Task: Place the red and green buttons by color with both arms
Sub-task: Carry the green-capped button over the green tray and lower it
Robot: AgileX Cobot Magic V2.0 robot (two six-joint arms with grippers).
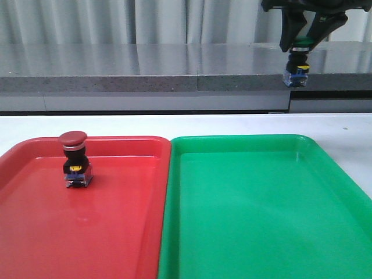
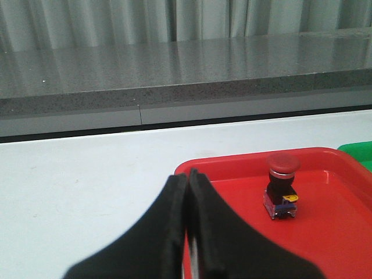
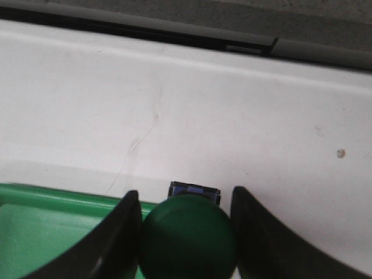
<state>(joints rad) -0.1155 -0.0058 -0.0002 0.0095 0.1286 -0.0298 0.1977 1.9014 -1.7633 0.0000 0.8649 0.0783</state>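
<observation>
Jaws first: your right gripper point(image 1: 300, 42) is clamped on the green button point(image 1: 297, 61), way up in the upper right of the front frame, well above the table. You can see the button hanging cap-up from the fingers, silver ring, yellow tab and bluish base showing below them. In the right wrist view the green cap point(image 3: 187, 237) sits snug between the two dark fingers point(image 3: 116, 241), with the bluish base peeking out behind it and a corner of the green tray point(image 3: 52, 200) in the lower left of that frame.

Your left gripper point(image 2: 187, 232) has its fingers pressed together with nothing between them, low in the left wrist frame, well above the table.

Red button point(image 1: 75, 158) stands upright in the red tray point(image 1: 116, 232), upper left part of the tray in the front view, apart from the rim. Green tray point(image 1: 261, 221) sits right beside the red one, edges touching, on the white table point(image 1: 343, 125).
</observation>
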